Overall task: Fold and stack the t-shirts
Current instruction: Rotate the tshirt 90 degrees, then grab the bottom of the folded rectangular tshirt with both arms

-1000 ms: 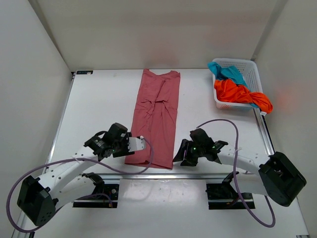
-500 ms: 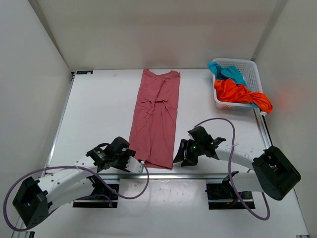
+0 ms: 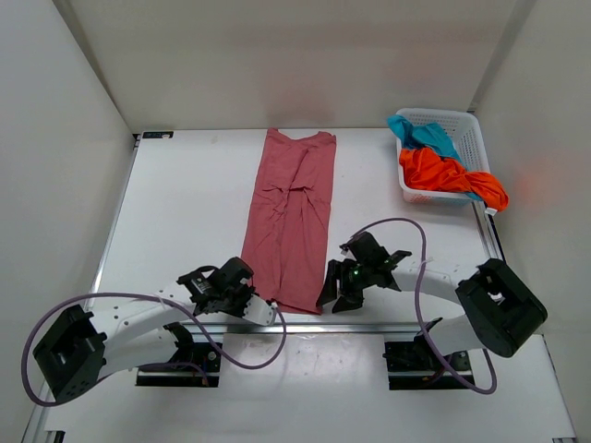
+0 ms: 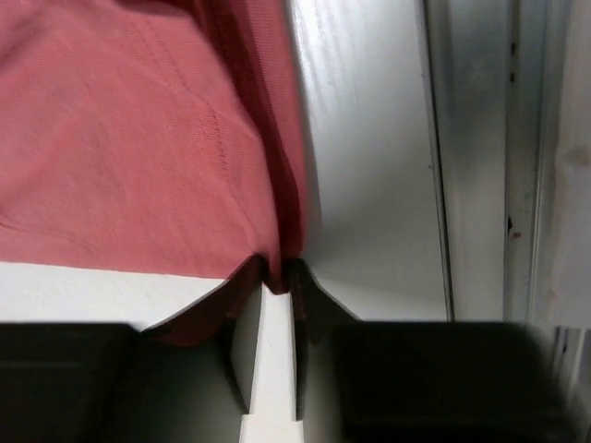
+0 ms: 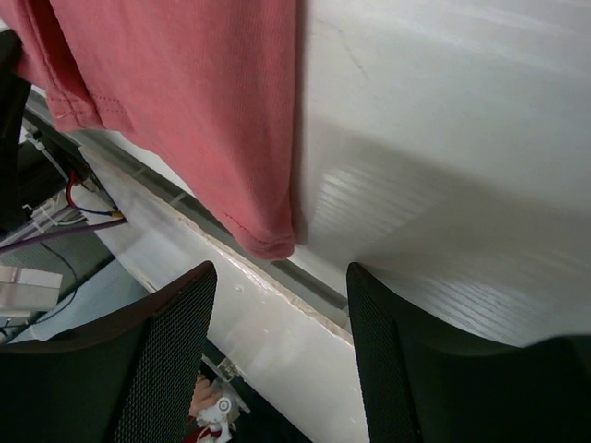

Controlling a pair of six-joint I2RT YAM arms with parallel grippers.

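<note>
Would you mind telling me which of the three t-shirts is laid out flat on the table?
The rose-pink t-shirt, lying as a long strip; the orange t-shirt and teal t-shirt sit crumpled in the white basket.

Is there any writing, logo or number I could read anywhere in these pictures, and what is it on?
Nothing here can be read.
The small black tag at the far left corner of the table: too small to read.
The pink t-shirt, orange t-shirt and teal t-shirt: no print showing, only a small white label on the orange one, too small to read.
The white basket: no legible marking.
</note>
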